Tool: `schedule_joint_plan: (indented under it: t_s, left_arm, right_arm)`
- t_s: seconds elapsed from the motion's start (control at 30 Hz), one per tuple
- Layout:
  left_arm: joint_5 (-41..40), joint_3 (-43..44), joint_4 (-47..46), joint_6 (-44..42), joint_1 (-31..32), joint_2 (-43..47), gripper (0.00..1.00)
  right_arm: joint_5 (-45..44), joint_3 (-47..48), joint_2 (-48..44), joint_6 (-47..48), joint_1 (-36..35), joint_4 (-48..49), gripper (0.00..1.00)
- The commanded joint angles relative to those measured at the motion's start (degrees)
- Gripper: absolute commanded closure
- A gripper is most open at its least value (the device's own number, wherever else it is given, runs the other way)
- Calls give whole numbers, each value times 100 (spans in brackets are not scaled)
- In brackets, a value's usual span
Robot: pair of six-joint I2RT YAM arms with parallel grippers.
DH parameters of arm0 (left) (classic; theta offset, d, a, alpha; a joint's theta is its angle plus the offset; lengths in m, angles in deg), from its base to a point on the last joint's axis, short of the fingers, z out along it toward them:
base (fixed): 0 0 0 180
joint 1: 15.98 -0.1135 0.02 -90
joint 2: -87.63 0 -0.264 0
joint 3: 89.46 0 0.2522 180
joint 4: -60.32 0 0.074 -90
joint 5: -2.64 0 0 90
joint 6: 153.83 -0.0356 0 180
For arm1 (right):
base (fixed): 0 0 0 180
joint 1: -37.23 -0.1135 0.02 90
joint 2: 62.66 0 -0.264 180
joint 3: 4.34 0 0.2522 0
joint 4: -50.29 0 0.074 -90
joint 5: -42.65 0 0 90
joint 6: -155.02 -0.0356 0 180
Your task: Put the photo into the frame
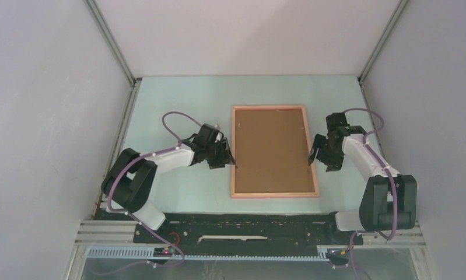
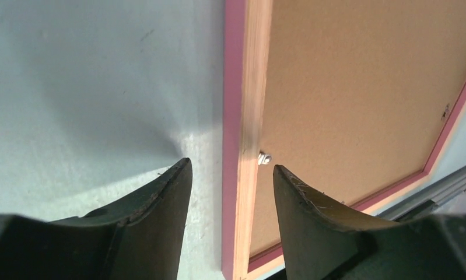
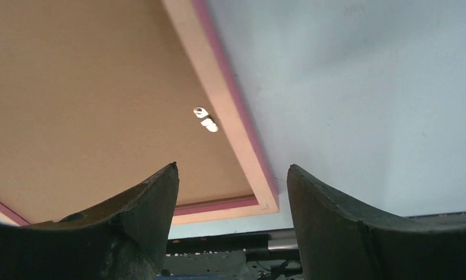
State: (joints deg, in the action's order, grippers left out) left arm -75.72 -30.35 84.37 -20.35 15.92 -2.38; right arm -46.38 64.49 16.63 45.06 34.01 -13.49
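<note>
Nearest the arm bases, the black two-finger left gripper (image 1: 230, 160) and the black two-finger right gripper (image 1: 312, 158) are seen low over the near half of the thin salmon-pink rectangular picture frame (image 1: 274, 192); the frame lies flat in the middle of the pale green table (image 1: 178, 99), with one gripper at each long side. Both grippers are held open and nothing is gripped by either; in the left wrist view the left rail is straddled by the open jaws, one finger over the table and one over the flat brown backing board (image 1: 271, 146) that fills the frame. A small silver metal clip (image 2: 265, 158) is seen at the inner edge of that rail, just ahead of the fingers; a second clip (image 3: 205, 118) is seen by the right rail in the right wrist view. The paper photo is not seen in any view, and it cannot be told if it lies under the brown backing board. The step in hand is judged to be work on these clips; it would be done best if one fingertip is set down gently beside a clip and the clip is pushed sideways slowly, while the frame is kept from sliding by the other gripper; the board should not be pressed hard, so that it is not bent. Farther off, the far half of the frame and plain grey walls (image 1: 44, 87) are seen; no brand, label or writing can be read anywhere.
</note>
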Motion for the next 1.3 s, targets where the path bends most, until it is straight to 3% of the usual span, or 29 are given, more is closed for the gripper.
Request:
schedule_joint_plan:
  t_s: [0.0, 0.23, 0.37, 0.5, 0.83, 1.03, 1.27]
  left_arm:
    - [-518, 727, 424, -92, 199, -362, 41]
    - [-950, 1383, 851, -252, 233, -908, 49]
    - [-1137, 1426, 851, -279, 228, -1004, 57]
    - [-1146, 1453, 867, -294, 229, -1166, 65]
    - [-1094, 1366, 894, -611, 141, -1246, 91]
    - [-740, 1045, 537, -666, 97, -1227, 96]
    - [-639, 1076, 554, -692, 84, -1247, 100]
  right_arm:
    - [160, -269, -285, -217, 261, 375, 24]
    - [331, -129, -227, -261, 21, 1010, 26]
    - [297, 614, 350, -669, -731, 1672, 26]
    - [984, 1341, 1337, -1382, -1238, 2682, 29]
    - [1983, 3618, 4197, -2366, -2006, 3828, 56]
    - [2416, 4293, 5050, -2565, -2015, 3885, 72]
    - [2459, 4357, 5466, -2686, -2020, 3918, 86]
